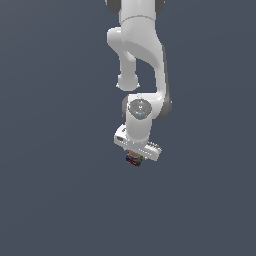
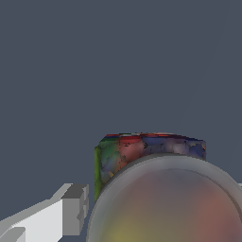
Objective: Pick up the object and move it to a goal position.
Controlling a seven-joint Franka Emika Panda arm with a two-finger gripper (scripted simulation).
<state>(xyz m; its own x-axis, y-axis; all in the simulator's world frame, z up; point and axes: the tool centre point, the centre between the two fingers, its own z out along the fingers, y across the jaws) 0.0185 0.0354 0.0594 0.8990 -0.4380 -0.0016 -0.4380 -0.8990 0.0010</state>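
In the exterior view, the object point(image 1: 133, 160) is a small dark box with coloured patches, tucked right under the white hand of my gripper point(image 1: 135, 156). The wrist view shows the object point(image 2: 142, 151) close up, with red, blue and green patches on its side and a rounded grey-tan top filling the space in front of the camera. My gripper point(image 2: 163, 203) has one white finger point(image 2: 71, 212) just left of the object's green side. The other finger is only a sliver at the frame's edge. The fingers are open on either side of the object.
A plain dark grey-blue surface surrounds the arm in both views. The white arm links point(image 1: 140, 55) rise above the hand in the exterior view.
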